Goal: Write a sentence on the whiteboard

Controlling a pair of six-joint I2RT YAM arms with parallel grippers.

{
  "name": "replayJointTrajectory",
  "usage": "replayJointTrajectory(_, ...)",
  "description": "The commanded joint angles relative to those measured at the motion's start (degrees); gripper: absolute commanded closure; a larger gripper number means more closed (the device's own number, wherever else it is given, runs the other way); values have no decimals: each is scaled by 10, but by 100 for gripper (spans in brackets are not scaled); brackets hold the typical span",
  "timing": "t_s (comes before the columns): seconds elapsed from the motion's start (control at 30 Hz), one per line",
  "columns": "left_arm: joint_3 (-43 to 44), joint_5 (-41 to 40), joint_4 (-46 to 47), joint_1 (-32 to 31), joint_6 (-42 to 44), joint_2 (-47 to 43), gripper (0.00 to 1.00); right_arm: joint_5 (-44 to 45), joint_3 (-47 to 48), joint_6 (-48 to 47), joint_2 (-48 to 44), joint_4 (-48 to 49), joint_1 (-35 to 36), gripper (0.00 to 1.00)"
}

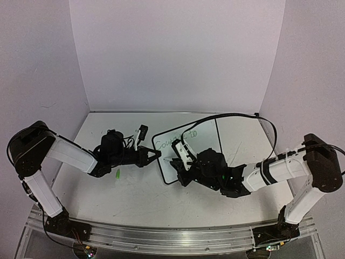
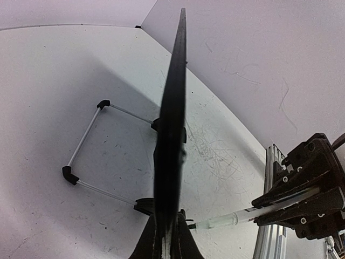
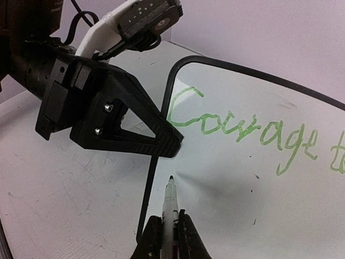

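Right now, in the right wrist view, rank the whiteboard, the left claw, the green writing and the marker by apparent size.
1. whiteboard, filling most of the frame.
2. left claw and green writing: similar span, so unranked.
3. marker, a short thin stick.

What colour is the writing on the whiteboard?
Green writing; shows best in the right wrist view.

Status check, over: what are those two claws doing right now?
Left gripper shut on whiteboard edge. Right gripper shut on marker, tip below sentence "Courage to". Nothing blocking the marker.
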Motion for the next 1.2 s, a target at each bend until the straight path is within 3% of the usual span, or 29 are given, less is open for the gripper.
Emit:
replayJointTrajectory(0.0,13,-21,-28,-3,23,8,100,36,26,3,8,15,3,100)
replayJointTrajectory(1.17,16,-21,-32,-3,26,8,100,30,35,33,31,-17,5,100)
